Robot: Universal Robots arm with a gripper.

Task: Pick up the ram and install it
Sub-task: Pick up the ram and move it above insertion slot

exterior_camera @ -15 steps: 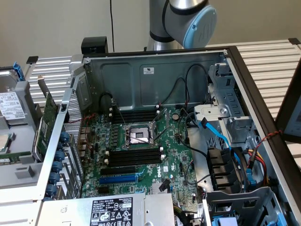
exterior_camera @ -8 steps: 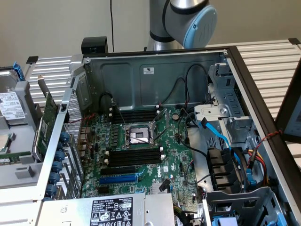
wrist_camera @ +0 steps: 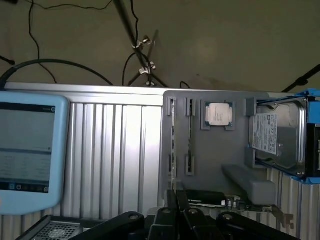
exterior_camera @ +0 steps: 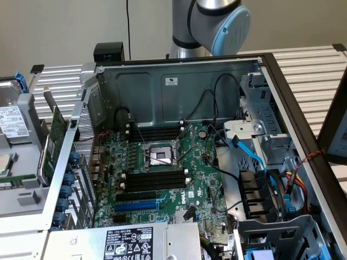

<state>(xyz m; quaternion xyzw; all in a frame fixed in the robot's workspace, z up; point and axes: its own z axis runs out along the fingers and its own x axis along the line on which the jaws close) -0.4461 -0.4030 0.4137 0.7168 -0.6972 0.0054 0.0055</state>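
Your gripper (wrist_camera: 176, 196) has its jaws pinched closed on the ram (wrist_camera: 173, 145), which is held on edge above the grey tray (wrist_camera: 235, 150) near the CPU chip (wrist_camera: 217, 114)

An open computer case (exterior_camera: 179, 70) is set on a slatted table (exterior_camera: 314, 65), with the robot arm (exterior_camera: 209, 21) behind its far wall. Inside, a motherboard (exterior_camera: 200, 184) is laid flat. A processor socket (exterior_camera: 161, 156) is placed at its middle, with memory slots (exterior_camera: 154, 179) on its near and far sides. A power supply (exterior_camera: 130, 242) is found at the near edge and drive bays (exterior_camera: 265, 195) at the exterior view's right. A parts tray (exterior_camera: 27, 201) is placed beside the case at the exterior view's left, and a hard drive (exterior_camera: 13, 122) rests on it. In the wrist view, the ram (wrist_camera: 173, 145) is seen held on edge in the gripper above a tray slot, with a processor chip (wrist_camera: 218, 114) between it and the hard drive.
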